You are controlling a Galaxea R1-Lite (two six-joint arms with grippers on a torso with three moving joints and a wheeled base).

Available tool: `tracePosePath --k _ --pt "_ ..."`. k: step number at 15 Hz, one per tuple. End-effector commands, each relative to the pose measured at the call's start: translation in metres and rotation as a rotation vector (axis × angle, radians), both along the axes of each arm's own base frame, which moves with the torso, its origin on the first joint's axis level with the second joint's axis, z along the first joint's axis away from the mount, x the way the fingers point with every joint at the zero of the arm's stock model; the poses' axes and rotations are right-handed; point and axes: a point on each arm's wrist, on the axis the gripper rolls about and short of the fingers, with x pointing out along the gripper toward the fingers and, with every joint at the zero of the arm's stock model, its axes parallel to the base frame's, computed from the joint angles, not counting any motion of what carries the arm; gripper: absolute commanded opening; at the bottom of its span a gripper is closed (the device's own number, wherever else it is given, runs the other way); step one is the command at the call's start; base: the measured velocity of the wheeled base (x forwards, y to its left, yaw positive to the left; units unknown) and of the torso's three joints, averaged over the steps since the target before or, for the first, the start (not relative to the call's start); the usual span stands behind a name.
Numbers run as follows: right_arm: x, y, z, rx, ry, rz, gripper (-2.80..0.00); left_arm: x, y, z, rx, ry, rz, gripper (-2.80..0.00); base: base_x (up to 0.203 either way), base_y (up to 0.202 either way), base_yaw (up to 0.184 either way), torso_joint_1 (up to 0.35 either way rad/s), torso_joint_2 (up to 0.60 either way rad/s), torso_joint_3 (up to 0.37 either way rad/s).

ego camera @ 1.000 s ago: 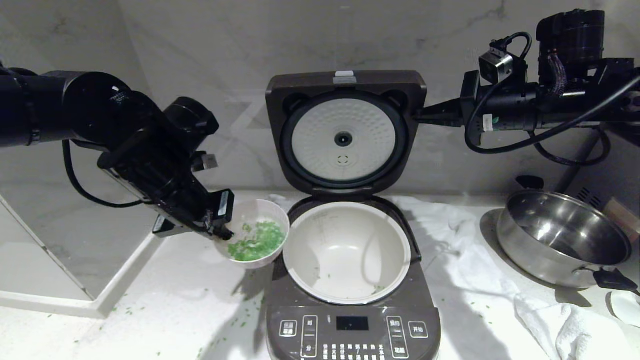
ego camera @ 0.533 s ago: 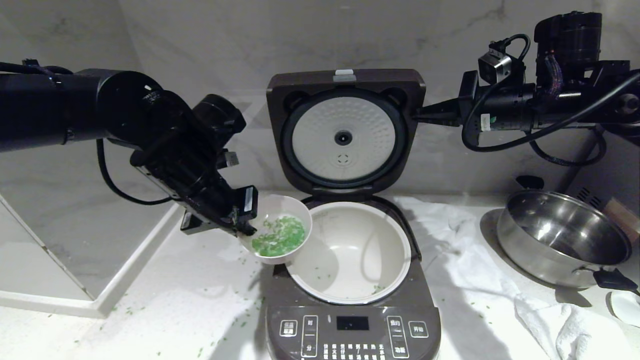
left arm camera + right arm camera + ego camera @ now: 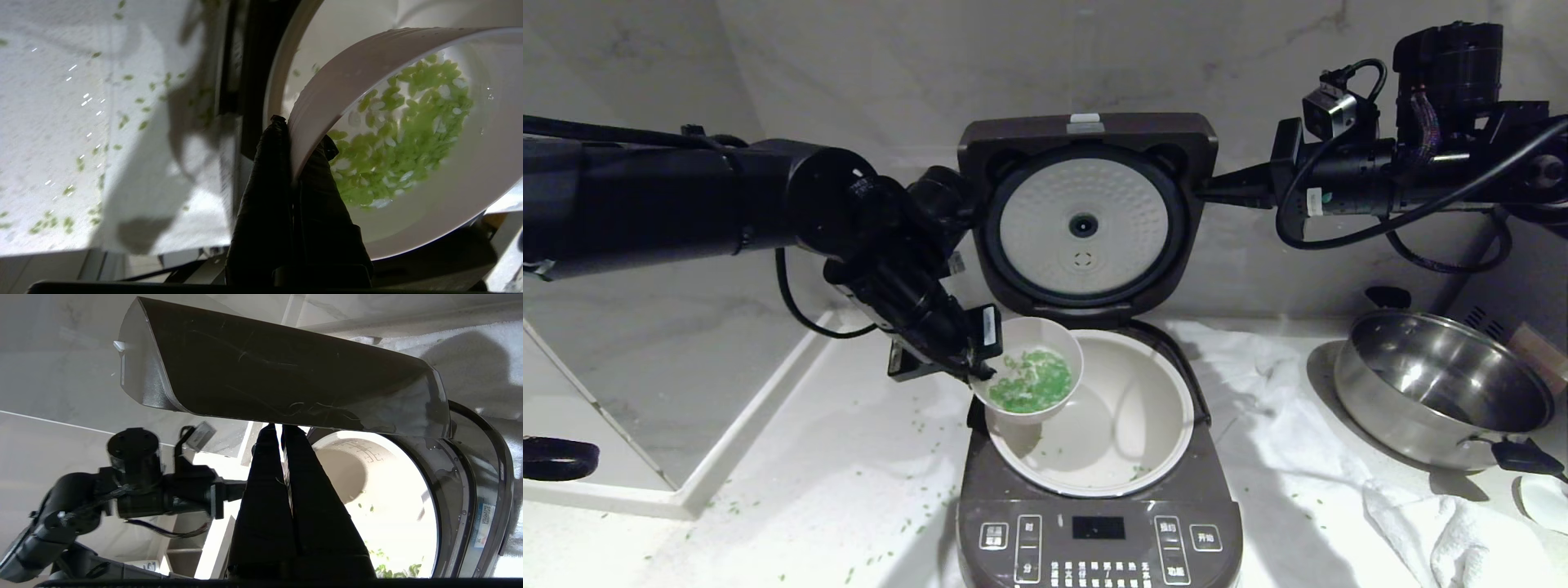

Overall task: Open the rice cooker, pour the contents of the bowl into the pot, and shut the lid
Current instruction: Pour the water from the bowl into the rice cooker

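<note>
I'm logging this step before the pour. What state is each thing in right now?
lid: open, upright
pot: uncovered, a few green bits inside
bowl: held over pot's rim, grains inside
left gripper: shut on bowl's rim
right gripper: shut, tips at lid's edge
steel pan: empty

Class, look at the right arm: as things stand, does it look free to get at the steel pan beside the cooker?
Probably not yet. The right gripper sits shut against the raised lid; leaving might let it drop. Otherwise the steel pan lies open below that arm.
</note>
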Motion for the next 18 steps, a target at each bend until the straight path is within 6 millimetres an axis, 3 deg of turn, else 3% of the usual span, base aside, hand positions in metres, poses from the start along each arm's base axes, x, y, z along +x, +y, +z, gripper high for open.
tracePosePath --k 1,9,13,18 --pt "0.000 0.000 0.000 0.004 0.004 0.003 -2.80 0.006 -0.014 -0.014 -0.006 0.016 -0.001 -2.80 0.000 0.000 0.000 0.000 0.00 0.000" --pt "0.003 0.000 -0.003 0.003 0.011 0.002 -2.80 0.010 -0.056 -0.040 0.034 -0.083 -0.023 -2.80 0.000 0.000 0.000 0.000 0.00 0.000" --pt "0.003 -0.002 0.002 0.022 -0.007 -0.007 -2.80 0.016 -0.063 -0.040 -0.029 -0.149 0.006 -2.80 0.000 0.000 0.000 0.000 0.00 0.000" --pt "0.005 -0.002 0.002 0.036 -0.011 -0.010 -2.80 0.019 -0.069 -0.057 -0.100 -0.251 0.011 -2.80 0.000 0.000 0.000 0.000 0.00 0.000"
